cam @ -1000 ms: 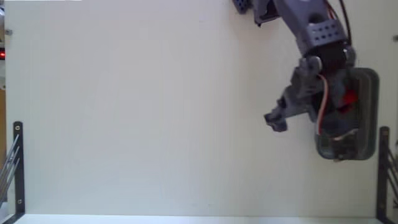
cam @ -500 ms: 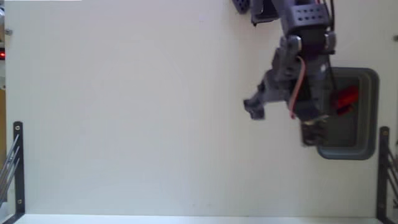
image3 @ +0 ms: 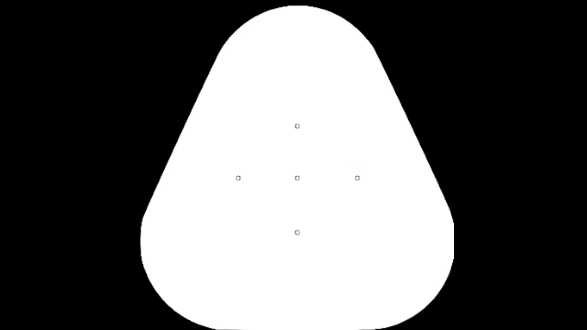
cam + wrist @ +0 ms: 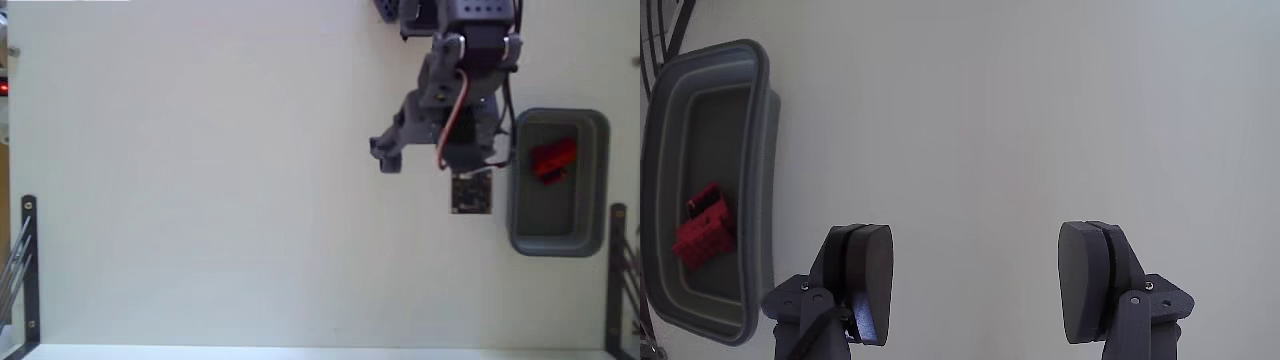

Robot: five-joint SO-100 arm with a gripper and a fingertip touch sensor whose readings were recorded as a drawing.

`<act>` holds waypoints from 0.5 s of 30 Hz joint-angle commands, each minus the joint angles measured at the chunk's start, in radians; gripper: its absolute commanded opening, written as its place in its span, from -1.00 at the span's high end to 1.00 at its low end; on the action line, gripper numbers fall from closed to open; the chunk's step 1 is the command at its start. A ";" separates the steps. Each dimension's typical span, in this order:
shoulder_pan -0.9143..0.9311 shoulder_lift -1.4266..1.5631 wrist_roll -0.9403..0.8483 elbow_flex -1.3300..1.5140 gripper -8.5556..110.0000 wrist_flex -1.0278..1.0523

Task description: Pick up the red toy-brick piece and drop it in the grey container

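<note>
The red toy-brick piece (image 4: 551,160) lies inside the grey container (image 4: 560,118) at the right side of the fixed view. My gripper (image 4: 425,172) hangs over the white table just left of the container, open and empty. In the wrist view the two fingers (image 4: 868,280) stand wide apart at the bottom, the gripper (image 4: 978,285) holding nothing. That view has the container (image 4: 765,180) at the left edge with the brick (image 4: 702,225) resting on its dark floor.
Black metal brackets stand at the lower left (image 4: 28,270) and lower right (image 4: 615,270) of the white table (image 4: 200,180). The table's front edge runs along the bottom of the fixed view. The arm's base enters from the top.
My gripper has swung left and up, away from above the container. The red brick stays behind in the container, now fully in sight.
</note>
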 commanded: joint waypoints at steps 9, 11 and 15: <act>0.021 0.087 0.005 0.037 -1.00 0.019; 0.021 0.087 0.005 0.037 -1.00 0.019; 0.021 0.087 0.005 0.037 -1.00 0.019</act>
